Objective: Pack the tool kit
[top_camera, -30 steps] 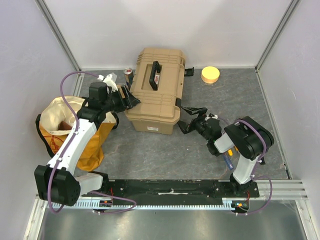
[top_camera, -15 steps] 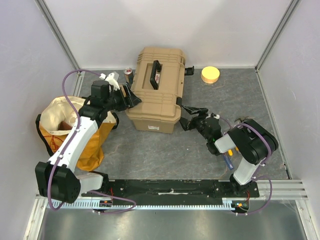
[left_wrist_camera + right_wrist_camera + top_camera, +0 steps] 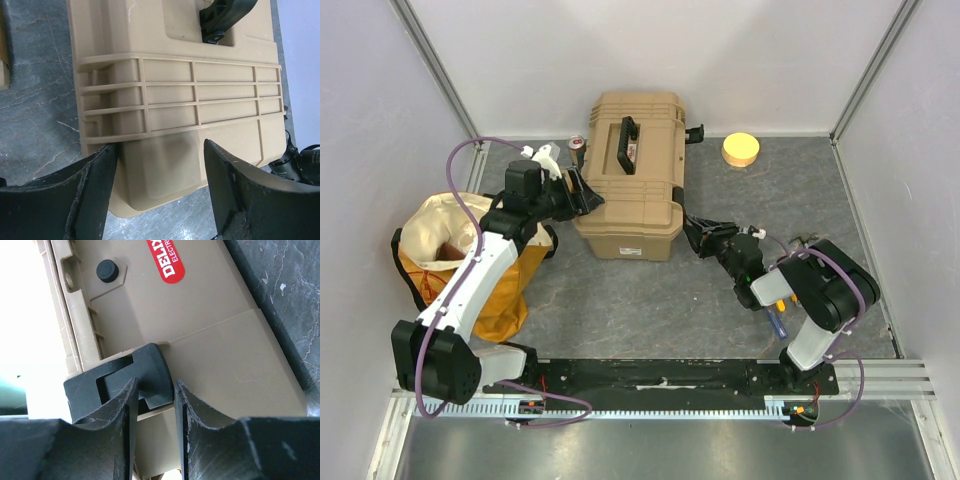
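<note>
The tan toolbox (image 3: 628,190) sits closed at upper centre of the overhead view. The right gripper (image 3: 155,390), its arm reaching low from the lower right, pinches the box's black latch (image 3: 150,365). The left gripper (image 3: 160,150), its arm arched in from the left, stands released astride the lid's ribbed edge.

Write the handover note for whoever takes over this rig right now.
Left gripper: open, jaws at the left side of the tan toolbox, gripping nothing.
Right gripper: jaws shut on the near black latch.
Done: lid is down; the toolbox sits mid-table.
Left: fasten this latch, though its state is unclear from here. Then do the far latch, which sticks outward.
</note>
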